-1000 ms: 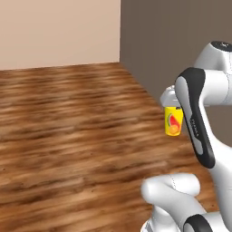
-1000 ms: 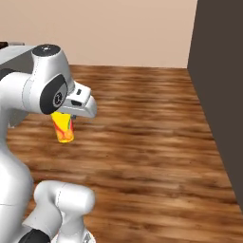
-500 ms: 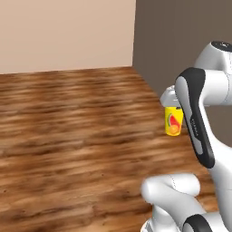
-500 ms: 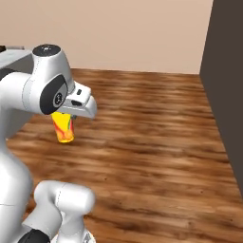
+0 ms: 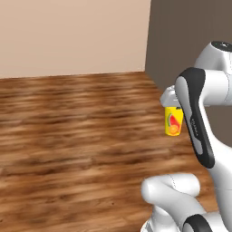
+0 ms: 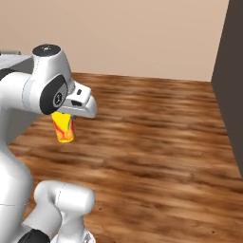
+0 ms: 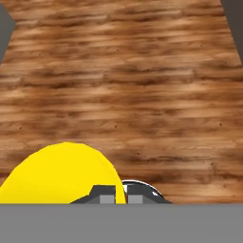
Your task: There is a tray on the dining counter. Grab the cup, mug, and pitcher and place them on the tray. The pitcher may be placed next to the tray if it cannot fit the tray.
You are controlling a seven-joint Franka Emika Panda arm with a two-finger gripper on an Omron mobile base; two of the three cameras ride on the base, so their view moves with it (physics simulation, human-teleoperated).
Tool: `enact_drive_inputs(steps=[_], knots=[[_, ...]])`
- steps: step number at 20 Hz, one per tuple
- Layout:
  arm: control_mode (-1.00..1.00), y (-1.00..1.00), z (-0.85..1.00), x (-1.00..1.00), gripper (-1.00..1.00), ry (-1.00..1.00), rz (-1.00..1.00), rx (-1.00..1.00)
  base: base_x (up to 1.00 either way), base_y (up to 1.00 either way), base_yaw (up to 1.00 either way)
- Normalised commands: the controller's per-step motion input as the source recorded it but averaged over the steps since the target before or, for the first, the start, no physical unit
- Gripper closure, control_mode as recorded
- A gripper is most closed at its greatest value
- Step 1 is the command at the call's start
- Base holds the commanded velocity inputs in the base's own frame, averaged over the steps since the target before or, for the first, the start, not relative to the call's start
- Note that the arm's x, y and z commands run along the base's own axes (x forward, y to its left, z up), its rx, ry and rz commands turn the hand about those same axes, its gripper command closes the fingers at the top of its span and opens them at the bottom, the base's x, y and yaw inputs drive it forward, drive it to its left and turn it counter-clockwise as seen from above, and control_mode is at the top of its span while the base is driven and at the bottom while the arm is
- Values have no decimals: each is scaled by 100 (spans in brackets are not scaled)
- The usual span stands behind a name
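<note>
Your arm carries the cup [image 5: 173,123] high above a wood-plank floor [image 5: 77,136], the yellow tumbler with its red-orange design hanging upright beneath the hand, well clear of the boards. The gripper [image 7: 121,193] is closed on the cup's rim: in the hand view its two dark fingertips [image 7: 105,195] sit pinched close together at the edge of the yellow wall [image 7: 61,173], one on either side of it. In the left base view the cup shows just left of the arm's dark-banded forearm; in the right base view the cup [image 6: 63,126] hangs below the white wrist housing, partly hidden by it.

Around you there is little else. A beige wall [image 5: 72,36] runs across the back of the floor, and a tall dark grey-brown panel [image 5: 186,41] rises at the right of the left base view, close behind the arm; the same dark surface [image 6: 235,80] edges the right of the right base view. At the upper left of the right base view a sliver of pale grey surface [image 6: 9,56] shows behind the arm's shoulder, too cut off to identify.

Whether the cup holds anything you cannot tell: its mouth lies partly outside what the hand view shows. Bare planks stretch beneath and ahead of the cup.
</note>
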Motion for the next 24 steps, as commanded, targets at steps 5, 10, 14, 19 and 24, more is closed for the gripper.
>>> enact_drive_inputs(steps=[5,10,14,19,24], knots=[[100,0,0,0,100,0,0,0,100,0,12],[100,0,0,0,100,0,0,0,100,0,12],[100,0,0,0,100,0,0,0,100,0,12],[100,0,0,0,100,0,0,0,100,-1,16],[100,0,0,0,100,0,0,0,100,-34,30]])
